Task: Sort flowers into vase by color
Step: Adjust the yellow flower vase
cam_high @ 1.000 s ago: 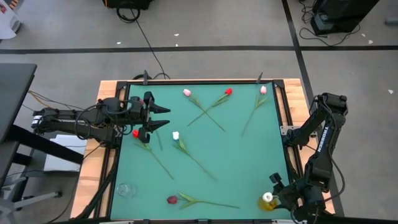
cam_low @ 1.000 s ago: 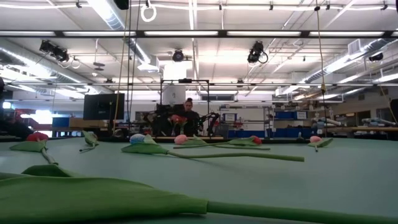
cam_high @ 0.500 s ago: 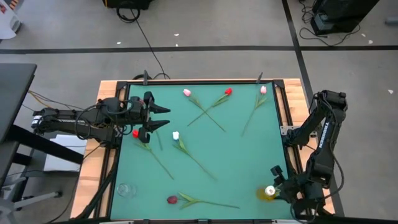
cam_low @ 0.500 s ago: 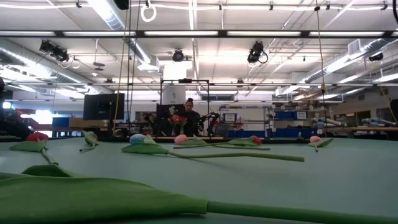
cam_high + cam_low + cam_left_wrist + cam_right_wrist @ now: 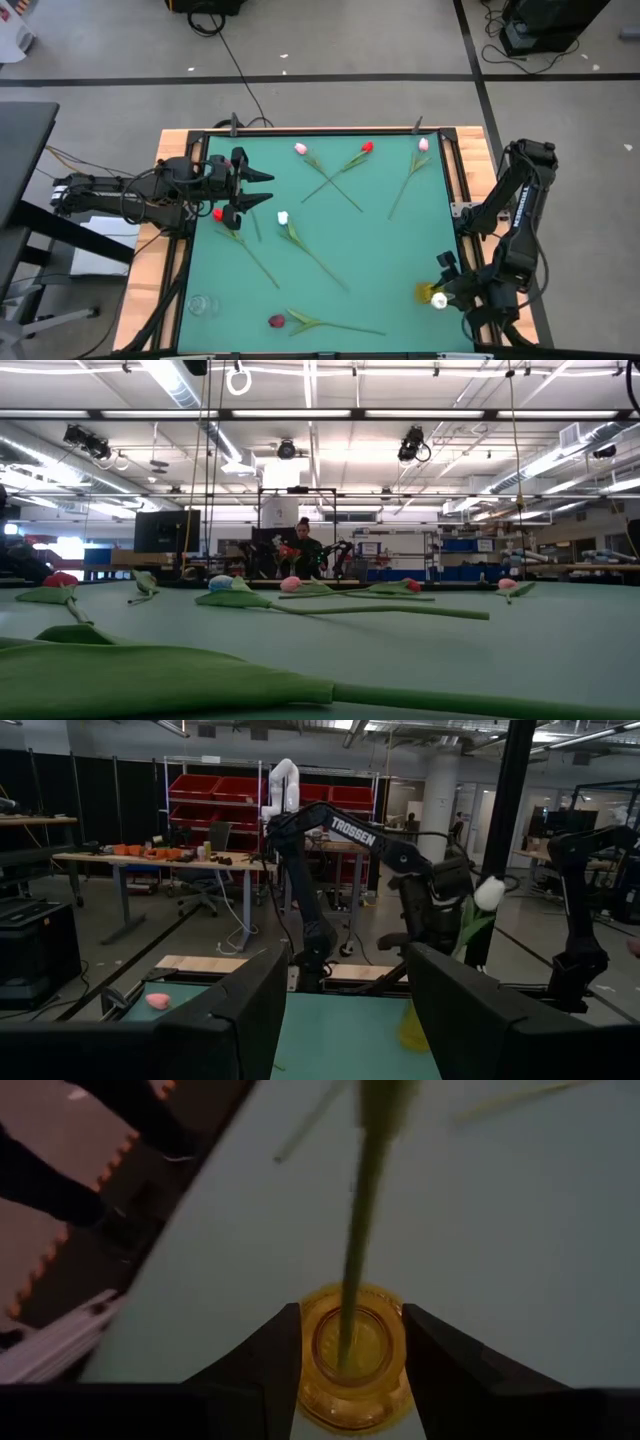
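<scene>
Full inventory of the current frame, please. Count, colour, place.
pink tulips: 2, pink, high view's top edge, left and right corner
red tulips: 2, red, top centre; beside left pincer
white tulips: 2, white, mid-mat; standing in yellow vase
maroon tulip: 1, dark maroon, bottom edge
yellow vase: 1, yellow, bottom right
clear vase: 1, clear, bottom left
mat: 1, green
person: 1, room behind
left pincer: open, left edge
right pincer: gripping yellow vase
</scene>
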Robot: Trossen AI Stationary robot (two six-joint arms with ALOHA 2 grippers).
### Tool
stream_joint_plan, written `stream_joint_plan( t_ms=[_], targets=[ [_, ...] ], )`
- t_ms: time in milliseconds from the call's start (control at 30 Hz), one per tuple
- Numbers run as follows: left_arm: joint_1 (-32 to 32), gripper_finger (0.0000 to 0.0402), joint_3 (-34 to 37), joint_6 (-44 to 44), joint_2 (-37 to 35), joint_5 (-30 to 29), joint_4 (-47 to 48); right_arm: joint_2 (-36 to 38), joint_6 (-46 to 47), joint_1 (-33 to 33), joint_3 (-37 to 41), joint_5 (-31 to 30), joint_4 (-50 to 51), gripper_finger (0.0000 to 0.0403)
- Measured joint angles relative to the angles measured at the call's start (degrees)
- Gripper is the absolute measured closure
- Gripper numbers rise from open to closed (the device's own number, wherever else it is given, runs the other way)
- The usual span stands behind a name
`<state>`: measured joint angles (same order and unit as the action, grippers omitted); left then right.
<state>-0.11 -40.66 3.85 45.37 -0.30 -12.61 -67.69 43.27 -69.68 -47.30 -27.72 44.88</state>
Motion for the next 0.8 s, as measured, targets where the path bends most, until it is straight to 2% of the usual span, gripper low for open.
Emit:
stream_joint_plan(
  t_ms=[167, 467, 800],
  targets=[
    [0.0, 0.0189, 0.0, 0.0, 0.0, 0.0, 0.0, 1.0, 4.0, 2.4, 1.9, 0.2, -1.3, 0.0236],
    [0.0, 0.0189, 0.0, 0.0, 0.0, 0.0, 0.0, 4.4, 10.0, 2.6, 4.1, 1.1, -2.5, 0.0224],
    [0.0, 0.0189, 0.0, 0.0, 0.0, 0.0, 0.0, 6.2, 13.8, 2.6, 3.9, 1.8, -2.3, 0.0117]
  ],
)
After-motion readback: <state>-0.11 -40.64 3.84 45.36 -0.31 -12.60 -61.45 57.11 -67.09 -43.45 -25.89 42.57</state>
